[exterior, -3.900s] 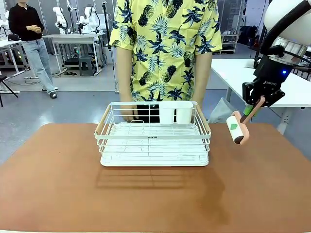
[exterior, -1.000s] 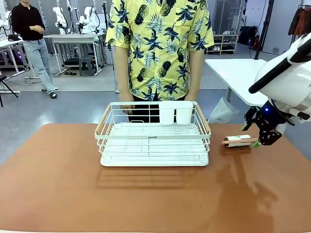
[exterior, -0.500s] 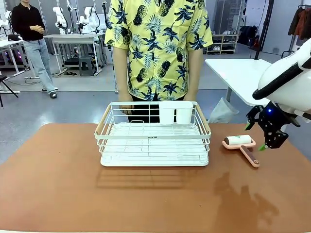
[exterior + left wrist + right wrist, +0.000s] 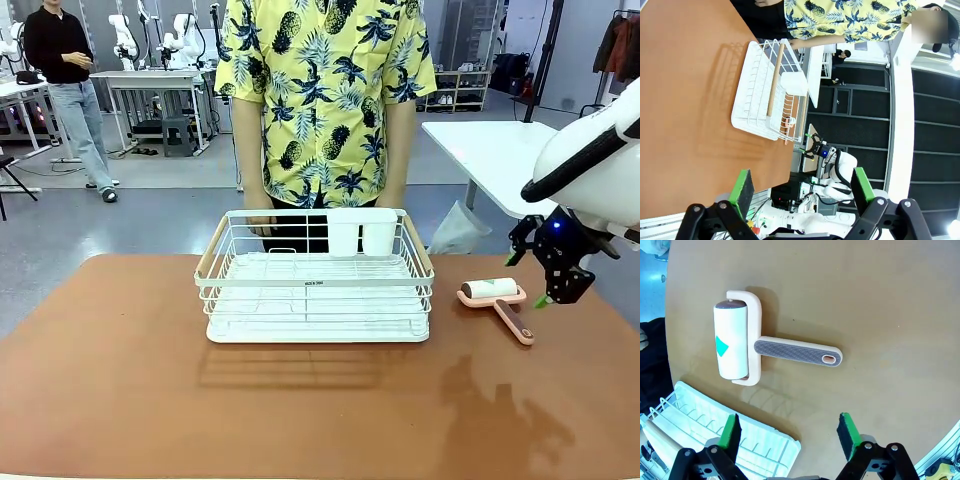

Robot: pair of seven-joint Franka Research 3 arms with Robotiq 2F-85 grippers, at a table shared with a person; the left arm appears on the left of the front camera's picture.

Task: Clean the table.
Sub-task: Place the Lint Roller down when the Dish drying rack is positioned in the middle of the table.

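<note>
Table (image 4: pixel 120 400) — smooth matte reddish-brown (wide)

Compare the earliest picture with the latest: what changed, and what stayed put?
The right gripper came down, laid the lint roller on the table beside the dish rack, and let go; it is now open. The rack and the person stayed put.

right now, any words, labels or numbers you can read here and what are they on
None reads clearly.
Small dark label on the front rail of the dish rack: too small to read.
Lint roller: a teal mark on the roll, a shape, no words.
Right gripper, fingers open: any print on its body is too blurred.
</note>
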